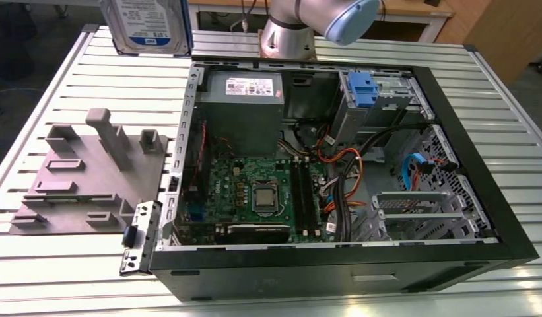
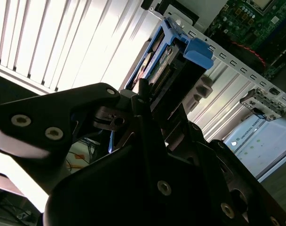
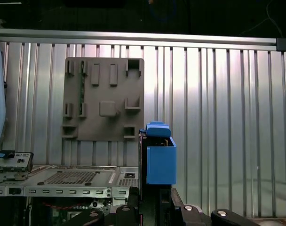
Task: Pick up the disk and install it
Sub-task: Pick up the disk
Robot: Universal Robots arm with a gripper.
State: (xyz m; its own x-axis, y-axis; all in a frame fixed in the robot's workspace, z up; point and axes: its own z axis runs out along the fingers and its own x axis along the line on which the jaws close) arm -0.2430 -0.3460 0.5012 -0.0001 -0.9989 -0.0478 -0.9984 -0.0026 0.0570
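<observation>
The disk (image 1: 147,26), silver with a white-and-blue label and blue side rails, hangs in the air above the far corner of the table on the exterior view's left, beside the open computer case (image 1: 447,132). In the second wrist view my gripper (image 2: 145,92) is shut on the disk (image 2: 164,59), its black fingers clamping one end. In the first wrist view the disk (image 3: 159,157) stands edge-on out of my gripper (image 3: 154,197), above the slatted table.
A grey fixture plate (image 1: 86,172) with upright pegs lies on the table at the exterior view's left. Inside the case are a grey box with a white sticker (image 1: 244,86), a green board (image 1: 253,191), and a drive cage with a blue clip (image 1: 363,89).
</observation>
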